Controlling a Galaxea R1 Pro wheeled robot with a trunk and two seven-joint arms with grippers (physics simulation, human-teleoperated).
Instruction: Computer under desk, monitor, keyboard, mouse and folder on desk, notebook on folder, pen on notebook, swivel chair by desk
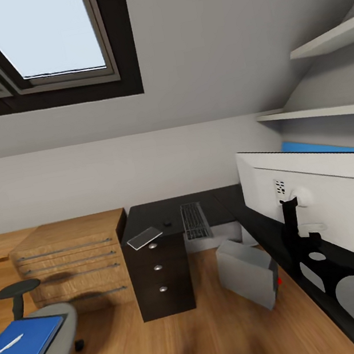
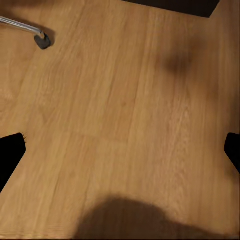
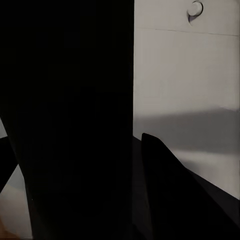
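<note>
— Where do we stand?
— Monitor [image 1: 332, 202], keyboard [image 1: 195, 220] and mouse [image 1: 167, 223] sit on the desk [image 1: 216, 202]. At eight o'clock, folder [image 1: 26, 342] and pen [image 1: 10, 343] remain on the swivel chair [image 1: 52, 344]; computer [image 1: 249, 271] stands beside the desk.
— Our grippers?
— Left gripper [image 2: 120, 150] spread, empty; right, we cannot tell.

Soft even daylight from the skylights [image 1: 36, 36], faint blurry shadows on the wood floor [image 2: 125, 110], slightly grainy render.

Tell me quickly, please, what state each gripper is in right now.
Left gripper: open, empty, above bare wood floor.
Right gripper: cannot be told; its view is too dark.
</note>
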